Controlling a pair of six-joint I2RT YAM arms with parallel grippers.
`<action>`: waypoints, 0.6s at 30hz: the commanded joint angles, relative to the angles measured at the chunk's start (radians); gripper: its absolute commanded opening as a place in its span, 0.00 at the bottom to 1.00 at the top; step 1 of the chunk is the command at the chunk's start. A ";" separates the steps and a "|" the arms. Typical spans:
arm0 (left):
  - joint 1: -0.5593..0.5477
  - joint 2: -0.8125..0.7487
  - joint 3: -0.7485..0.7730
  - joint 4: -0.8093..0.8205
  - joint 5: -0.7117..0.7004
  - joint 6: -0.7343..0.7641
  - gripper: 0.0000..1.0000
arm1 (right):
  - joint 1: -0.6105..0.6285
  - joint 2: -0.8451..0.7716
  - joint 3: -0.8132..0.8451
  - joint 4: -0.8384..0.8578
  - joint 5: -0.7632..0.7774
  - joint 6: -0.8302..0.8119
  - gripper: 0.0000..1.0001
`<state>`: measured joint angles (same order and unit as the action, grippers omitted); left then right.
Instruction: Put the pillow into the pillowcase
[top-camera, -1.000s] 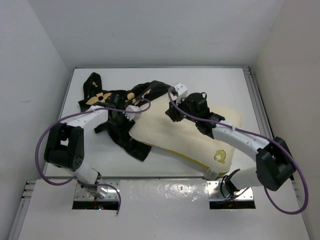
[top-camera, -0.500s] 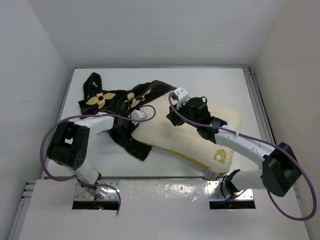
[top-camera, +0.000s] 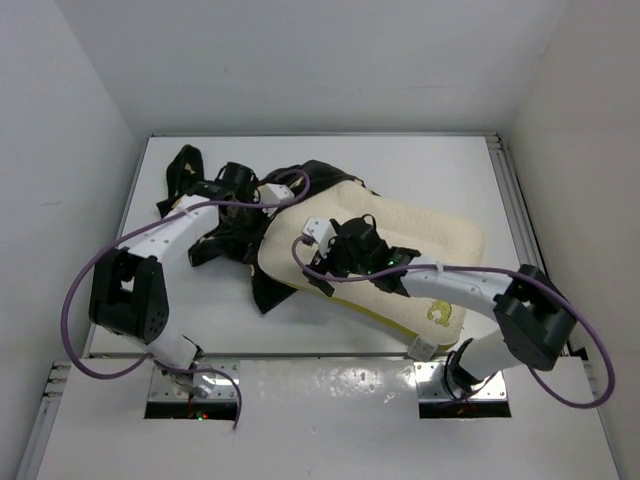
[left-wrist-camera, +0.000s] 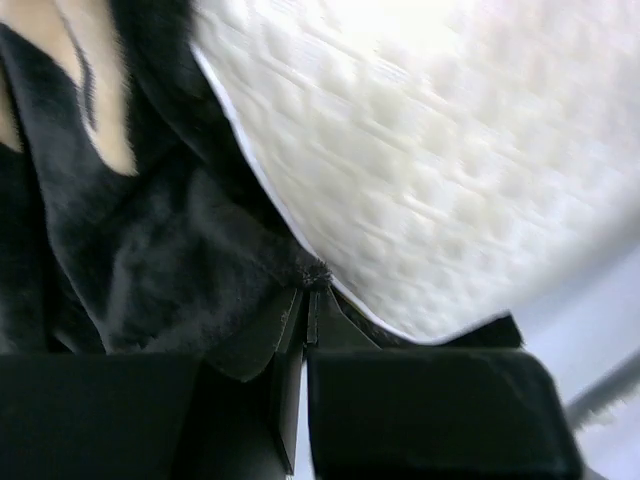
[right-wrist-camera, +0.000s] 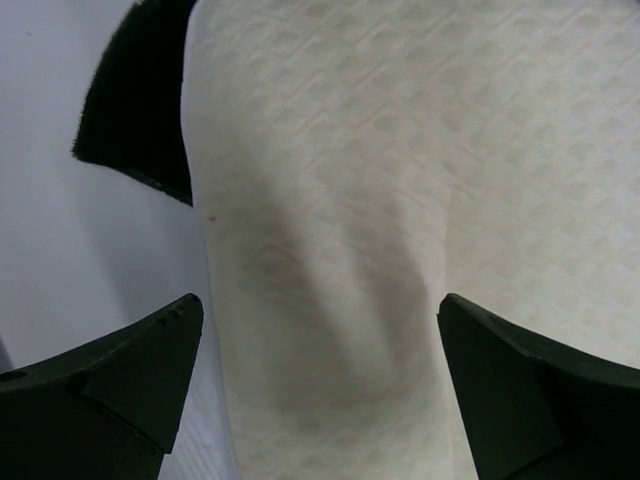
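Pillowcase (left-wrist-camera: 150, 250) edge pinched by left gripper (left-wrist-camera: 307, 300) stretched fwd; right gripper (right-wrist-camera: 318, 310) gaping low over pillow (right-wrist-camera: 400, 150).

The left arm (top-camera: 165, 230) reaches forward and bends right at the wrist, the left gripper (left-wrist-camera: 308, 292) pinched tight on the pillowcase (left-wrist-camera: 150, 250) edge, while the right arm (top-camera: 450, 285) stretches low leftward, the right gripper (right-wrist-camera: 320, 305) spread wide.

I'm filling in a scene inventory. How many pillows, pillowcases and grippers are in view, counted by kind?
pillow: 1
pillowcase: 1
grippers: 2 (left gripper, right gripper)
Total: 4
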<state>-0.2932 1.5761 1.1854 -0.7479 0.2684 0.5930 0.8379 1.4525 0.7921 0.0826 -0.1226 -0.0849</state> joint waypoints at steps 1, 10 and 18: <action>0.006 -0.050 0.029 -0.128 0.071 0.005 0.00 | 0.029 0.109 0.062 0.092 0.072 -0.041 0.99; 0.002 -0.116 0.037 -0.244 0.149 0.097 0.00 | 0.029 0.335 0.243 0.080 0.216 0.183 0.00; 0.008 -0.156 0.229 -0.571 0.598 0.447 0.00 | -0.089 0.285 0.215 0.358 0.255 0.566 0.00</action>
<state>-0.2745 1.4670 1.3315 -1.1156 0.5499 0.8658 0.8116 1.7592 0.9596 0.2558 0.0605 0.2581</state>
